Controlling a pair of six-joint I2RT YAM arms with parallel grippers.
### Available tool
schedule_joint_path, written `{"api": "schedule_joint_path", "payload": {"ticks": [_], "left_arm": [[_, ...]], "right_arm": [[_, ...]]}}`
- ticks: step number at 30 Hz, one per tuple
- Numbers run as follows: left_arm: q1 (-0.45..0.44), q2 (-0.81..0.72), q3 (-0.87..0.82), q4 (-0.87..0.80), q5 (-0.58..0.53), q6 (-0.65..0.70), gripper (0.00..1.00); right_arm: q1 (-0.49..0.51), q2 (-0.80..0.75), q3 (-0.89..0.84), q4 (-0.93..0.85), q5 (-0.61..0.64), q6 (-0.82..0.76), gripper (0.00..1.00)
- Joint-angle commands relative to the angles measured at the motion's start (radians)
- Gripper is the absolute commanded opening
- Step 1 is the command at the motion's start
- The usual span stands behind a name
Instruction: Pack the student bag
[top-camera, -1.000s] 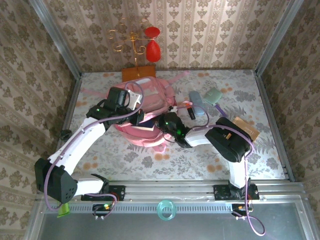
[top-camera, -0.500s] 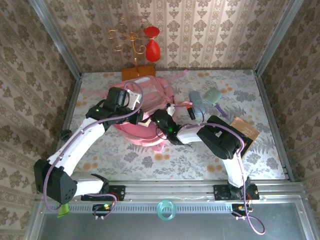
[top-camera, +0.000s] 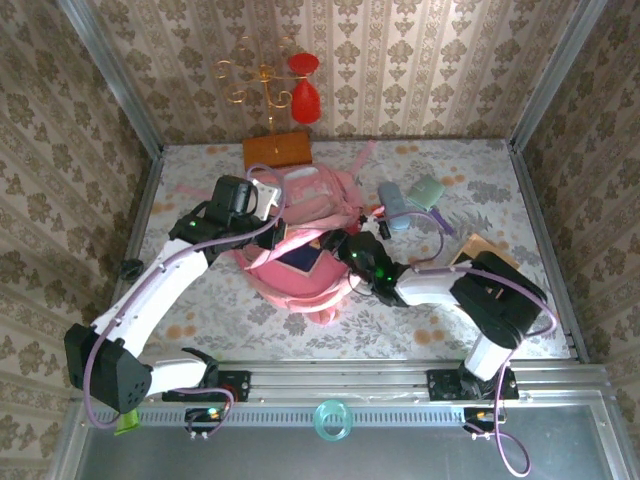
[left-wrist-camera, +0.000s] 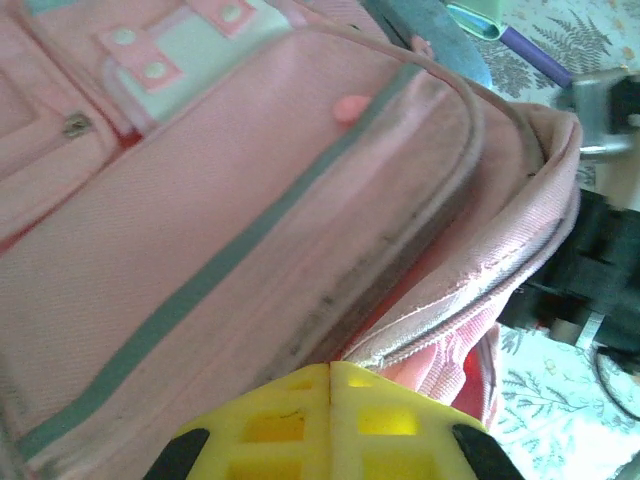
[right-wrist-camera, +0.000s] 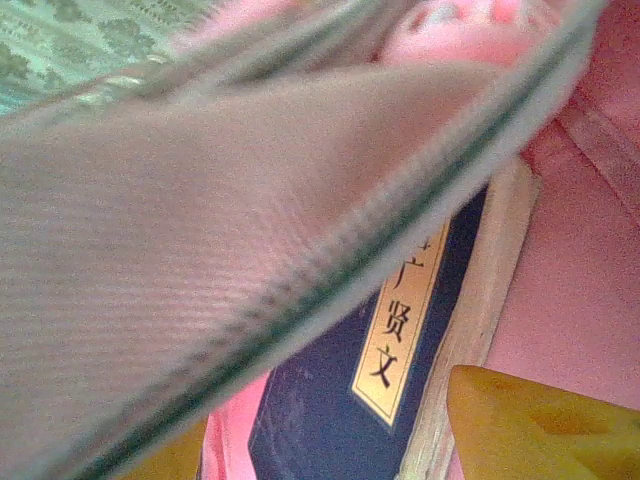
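Student bag (top-camera: 318, 198) lies open, a dark blue book (right-wrist-camera: 330, 400) inside it.

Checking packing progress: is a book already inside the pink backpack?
Yes, the right wrist view shows a dark blue book with a cream title label lying inside the pink backpack, its fabric all around it.

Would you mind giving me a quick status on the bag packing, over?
Left gripper shut on student bag rim. Right gripper open over blue book inside bag. Flap's zipper edge hangs close over book.
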Motion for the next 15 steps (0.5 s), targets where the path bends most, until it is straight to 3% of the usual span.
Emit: {"api": "schedule_joint_path", "payload": {"ticks": [1, 3, 11, 13, 15], "left_arm": [[0.005, -0.014, -0.034, 0.027, -0.076, -0.027, 0.00], [0.008, -0.008, -0.043, 0.029, -0.118, -0.034, 0.00], [0.040, -0.021, -0.095, 0.076, -0.318, -0.078, 0.00], [0.041, -0.033, -0.115, 0.100, -0.349, -0.090, 0.00], [0.041, -0.040, -0.124, 0.126, -0.290, -0.090, 0.00]], "right_arm": [[-0.012, -0.107, -0.027, -0.030, -0.056, -0.117, 0.64], [-0.031, -0.150, -0.019, -0.104, -0.137, -0.166, 0.63], [-0.177, -0.259, 0.125, -0.741, -0.453, -0.465, 0.61], [-0.232, -0.340, 0.146, -0.897, -0.478, -0.542, 0.60], [-0.287, -0.409, 0.166, -1.036, -0.436, -0.605, 0.61]]}}
